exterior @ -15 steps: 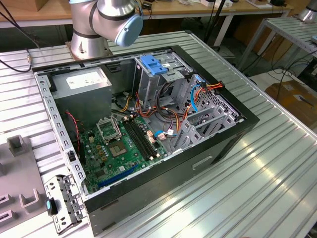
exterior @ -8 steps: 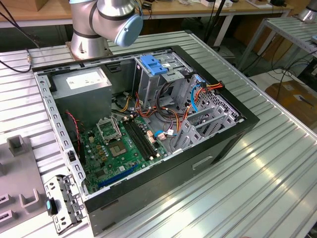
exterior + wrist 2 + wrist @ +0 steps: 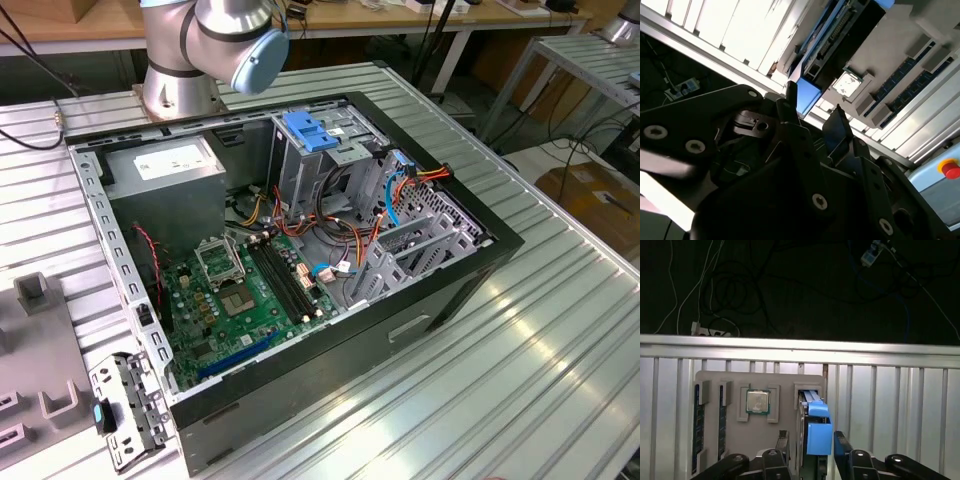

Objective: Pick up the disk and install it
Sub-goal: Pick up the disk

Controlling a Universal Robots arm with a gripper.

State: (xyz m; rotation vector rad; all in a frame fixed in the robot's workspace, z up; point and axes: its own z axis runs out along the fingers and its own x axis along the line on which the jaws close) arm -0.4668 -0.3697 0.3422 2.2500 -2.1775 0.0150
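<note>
A: Where's the disk (image 3: 818, 434) sitting?
B: It's standing on edge in the grey tray (image 3: 65, 345), at 8 o'clock off the open case (image 3: 300, 250) in the exterior view. The gripper (image 3: 811, 436) is straddling it, fingers part open.
A: Handling?
B: Probably dense, rigid, slick and shock-sensitive. I'm favouring the flat faces.

exterior view above case (image 3: 300, 410), tray (image 3: 760, 377) in both wrist views

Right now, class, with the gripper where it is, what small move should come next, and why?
Probably close the gripper on the disk. The disk stands on edge in the grey tray's slot, the open fingers sit either side of its blue rail, and a gap shows beside one finger.
</note>
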